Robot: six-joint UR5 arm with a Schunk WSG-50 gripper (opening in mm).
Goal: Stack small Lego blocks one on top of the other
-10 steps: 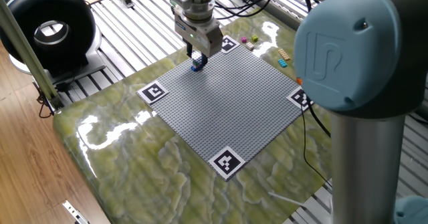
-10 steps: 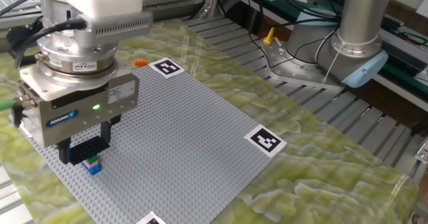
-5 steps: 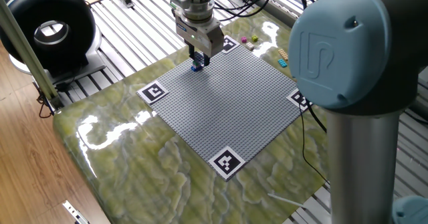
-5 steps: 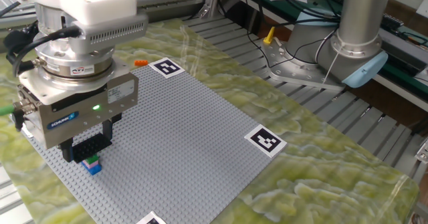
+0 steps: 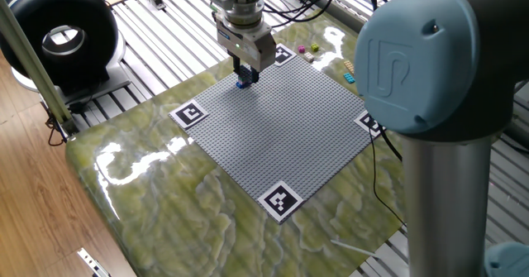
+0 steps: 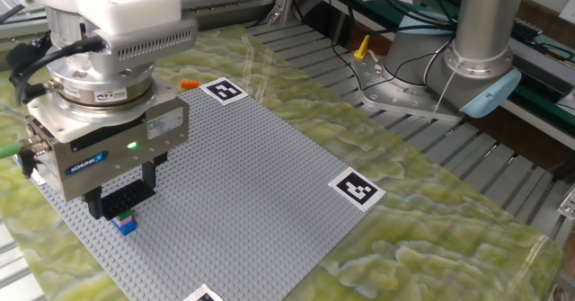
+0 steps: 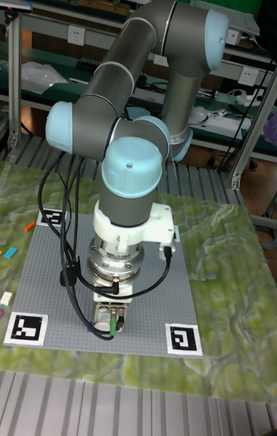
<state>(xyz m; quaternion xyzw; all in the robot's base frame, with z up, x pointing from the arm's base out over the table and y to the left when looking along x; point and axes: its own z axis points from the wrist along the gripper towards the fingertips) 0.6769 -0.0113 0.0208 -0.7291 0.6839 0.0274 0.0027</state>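
Near the middle of the grey baseplate's edge: small Lego stack [image 6: 124, 220], green over blue, directly under end effector [image 6: 121, 196]. Finger state impossible to tell. Best to lift straight up, avoiding toppling it.

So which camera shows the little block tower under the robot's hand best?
The other fixed view: the little block tower shows blue, green and pink layers just below the hand. One fixed view shows only a blue speck. The tall fixed view hides it behind the arm.
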